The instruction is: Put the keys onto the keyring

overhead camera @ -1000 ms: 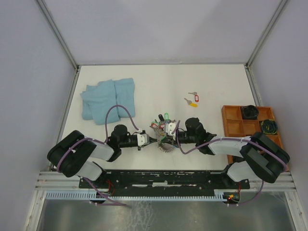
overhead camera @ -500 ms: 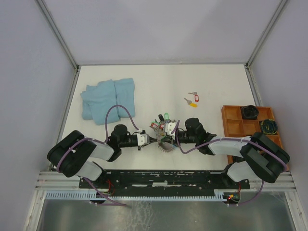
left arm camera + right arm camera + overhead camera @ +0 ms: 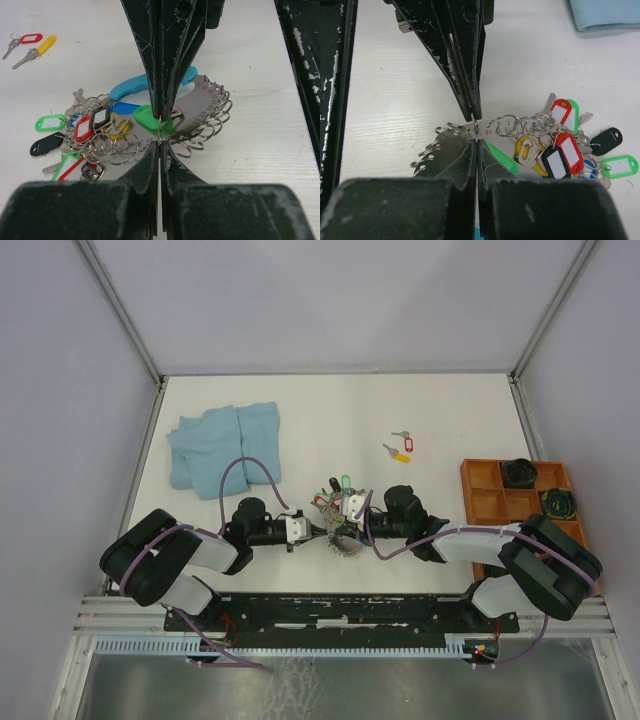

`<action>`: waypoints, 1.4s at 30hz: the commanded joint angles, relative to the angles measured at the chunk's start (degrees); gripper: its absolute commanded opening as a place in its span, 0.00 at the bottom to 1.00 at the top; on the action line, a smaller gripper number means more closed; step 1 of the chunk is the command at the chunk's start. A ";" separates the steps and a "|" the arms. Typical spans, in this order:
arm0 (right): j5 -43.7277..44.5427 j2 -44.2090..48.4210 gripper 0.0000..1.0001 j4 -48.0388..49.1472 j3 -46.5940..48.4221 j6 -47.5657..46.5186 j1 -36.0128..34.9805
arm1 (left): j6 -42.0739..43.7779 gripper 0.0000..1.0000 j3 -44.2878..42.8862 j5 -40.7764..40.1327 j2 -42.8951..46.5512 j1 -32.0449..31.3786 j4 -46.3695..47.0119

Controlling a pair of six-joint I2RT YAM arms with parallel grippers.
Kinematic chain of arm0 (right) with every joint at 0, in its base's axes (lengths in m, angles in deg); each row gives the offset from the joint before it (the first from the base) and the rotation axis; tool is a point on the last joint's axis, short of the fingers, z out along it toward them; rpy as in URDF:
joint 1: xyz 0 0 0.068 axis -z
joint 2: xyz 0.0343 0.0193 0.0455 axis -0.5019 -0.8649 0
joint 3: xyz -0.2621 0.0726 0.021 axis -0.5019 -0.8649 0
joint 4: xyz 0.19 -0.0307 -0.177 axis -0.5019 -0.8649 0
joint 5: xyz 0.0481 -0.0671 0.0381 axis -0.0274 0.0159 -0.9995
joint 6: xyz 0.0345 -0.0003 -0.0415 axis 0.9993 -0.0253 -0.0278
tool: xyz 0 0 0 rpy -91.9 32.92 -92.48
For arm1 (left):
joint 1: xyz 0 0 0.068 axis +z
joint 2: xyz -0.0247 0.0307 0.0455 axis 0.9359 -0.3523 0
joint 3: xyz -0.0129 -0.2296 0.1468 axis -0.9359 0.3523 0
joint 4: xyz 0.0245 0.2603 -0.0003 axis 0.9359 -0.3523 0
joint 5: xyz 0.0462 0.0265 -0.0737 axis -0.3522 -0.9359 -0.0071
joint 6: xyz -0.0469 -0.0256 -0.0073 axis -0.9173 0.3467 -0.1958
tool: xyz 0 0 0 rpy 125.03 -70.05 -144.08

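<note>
Keys (image 3: 85, 132) with coloured tags lie heaped at left centre of the left wrist view, on and beside a semicircular metal plate (image 3: 200, 107) edged with wire rings. A red-tagged key (image 3: 31, 38) and a yellow-tagged key (image 3: 46, 44) lie apart at upper left. In the overhead view the heap sits at lower centre of the table (image 3: 450, 410), largely covered by both grippers. Left gripper (image 3: 159, 150) enters from the left, right gripper (image 3: 161, 112) from the right. Both sets of fingers are clenched tip to tip on one thin keyring (image 3: 159, 131), seen edge-on between them. Whether a key hangs on that keyring cannot be made out. Engraved numbers run along the plate rim: 20 and 18 are legible in the right wrist view, the rest blurred or covered. Writing on the tag inserts is too small to read. A blue cloth (image 3: 225, 445) lies at upper left; the right arm partly hides an orange tray (image 3: 482, 478) at right.
</note>
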 commanded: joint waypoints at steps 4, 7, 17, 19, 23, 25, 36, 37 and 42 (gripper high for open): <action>-0.72 0.79 0.01 4.01 1.03 0.00 -1.23 | -1.69 0.03 -2.38 4.27 -0.61 0.06 2.37; -1.11 0.01 0.01 4.73 1.22 0.08 -1.46 | -1.78 0.03 -2.42 4.36 -0.71 0.08 2.32; -1.41 -1.76 0.01 6.67 1.45 0.87 -1.77 | -2.90 0.03 -2.04 4.73 -1.10 0.08 4.49; -1.43 -2.44 0.01 8.19 1.25 1.49 -1.74 | -3.30 0.03 -1.77 4.55 -1.09 0.15 5.40; -1.72 -3.76 0.01 11.63 0.72 3.14 -1.77 | -4.24 0.03 -1.08 3.82 -1.12 0.10 7.61; -2.00 -4.58 0.01 14.08 0.24 4.08 -1.77 | -4.74 0.03 -0.64 3.44 -1.18 0.09 8.99; -2.94 -6.25 0.01 19.19 -0.50 6.35 -1.81 | -5.59 0.03 -0.31 2.47 -1.41 0.10 10.51; -2.83 -5.75 0.01 18.87 -0.57 6.22 -1.77 | -5.65 0.03 -0.31 2.06 -1.29 0.09 10.33; -0.47 -2.69 0.01 14.78 -1.25 4.13 -1.76 | -7.05 0.03 0.12 -1.27 -0.41 0.23 10.30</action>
